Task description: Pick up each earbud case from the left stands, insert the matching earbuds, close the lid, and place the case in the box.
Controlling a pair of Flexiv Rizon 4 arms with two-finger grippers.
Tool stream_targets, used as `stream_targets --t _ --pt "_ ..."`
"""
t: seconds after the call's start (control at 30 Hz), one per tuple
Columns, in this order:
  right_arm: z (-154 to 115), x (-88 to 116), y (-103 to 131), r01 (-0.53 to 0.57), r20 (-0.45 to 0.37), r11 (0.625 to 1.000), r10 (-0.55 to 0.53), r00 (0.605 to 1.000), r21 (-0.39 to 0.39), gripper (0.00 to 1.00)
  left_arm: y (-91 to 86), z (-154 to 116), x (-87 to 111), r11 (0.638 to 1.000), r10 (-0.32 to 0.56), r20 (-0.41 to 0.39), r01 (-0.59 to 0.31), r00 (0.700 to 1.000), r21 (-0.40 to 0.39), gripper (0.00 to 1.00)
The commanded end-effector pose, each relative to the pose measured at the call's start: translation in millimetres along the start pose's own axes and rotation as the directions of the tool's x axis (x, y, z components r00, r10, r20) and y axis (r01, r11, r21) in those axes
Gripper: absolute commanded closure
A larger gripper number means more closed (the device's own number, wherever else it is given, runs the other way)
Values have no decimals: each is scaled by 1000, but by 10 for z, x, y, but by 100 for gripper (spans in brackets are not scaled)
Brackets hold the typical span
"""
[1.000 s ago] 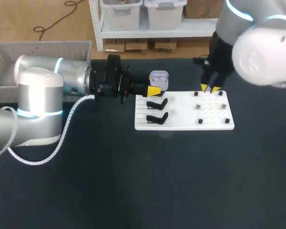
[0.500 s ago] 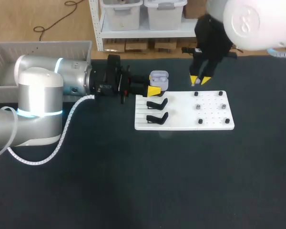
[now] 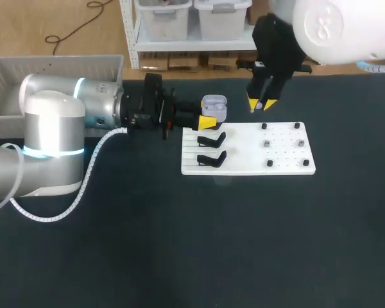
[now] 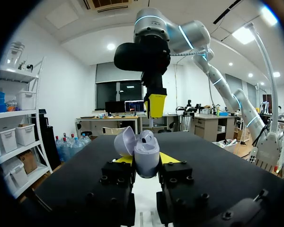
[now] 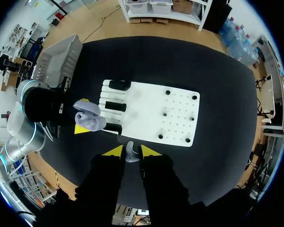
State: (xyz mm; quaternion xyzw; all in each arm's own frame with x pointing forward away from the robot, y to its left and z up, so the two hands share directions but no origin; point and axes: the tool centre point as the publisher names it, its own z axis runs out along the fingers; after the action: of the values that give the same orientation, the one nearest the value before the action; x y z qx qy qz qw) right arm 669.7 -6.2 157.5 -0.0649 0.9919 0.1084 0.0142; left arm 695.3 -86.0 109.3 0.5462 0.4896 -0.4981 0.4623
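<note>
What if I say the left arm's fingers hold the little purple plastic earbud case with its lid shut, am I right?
Nearly. The left arm's fingers hold the little purple plastic earbud case, but its lid is open, flipped up; the left wrist view shows it.

The silver-and-white left arm (image 3: 58,122) lies level over the bench (image 3: 179,244), its yellow-tipped left gripper (image 3: 210,117) clamped on an open lilac earbud case (image 3: 213,105). The white right arm (image 3: 333,25) hangs down (wrist near vertical), its right gripper (image 3: 262,104) pinching a small pale earbud (image 5: 131,153).
</note>
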Motion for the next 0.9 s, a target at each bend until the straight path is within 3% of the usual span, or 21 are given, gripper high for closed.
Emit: stream_targets --t 0.03,0.3,0.9 --pt "1 11 -5 -1 3 1000 1 1000 -1 100 -3 1 8 1000 2 2 -2 1000 -2 100" --pt "1 11 -5 -1 3 1000 1 1000 -1 100 -3 1 8 1000 2 2 -2 1000 -2 100" --pt "-525 -110 522 222 66 969 -229 971 106 100 -3 1 8 1000 2 2 -2 1000 -2 100"
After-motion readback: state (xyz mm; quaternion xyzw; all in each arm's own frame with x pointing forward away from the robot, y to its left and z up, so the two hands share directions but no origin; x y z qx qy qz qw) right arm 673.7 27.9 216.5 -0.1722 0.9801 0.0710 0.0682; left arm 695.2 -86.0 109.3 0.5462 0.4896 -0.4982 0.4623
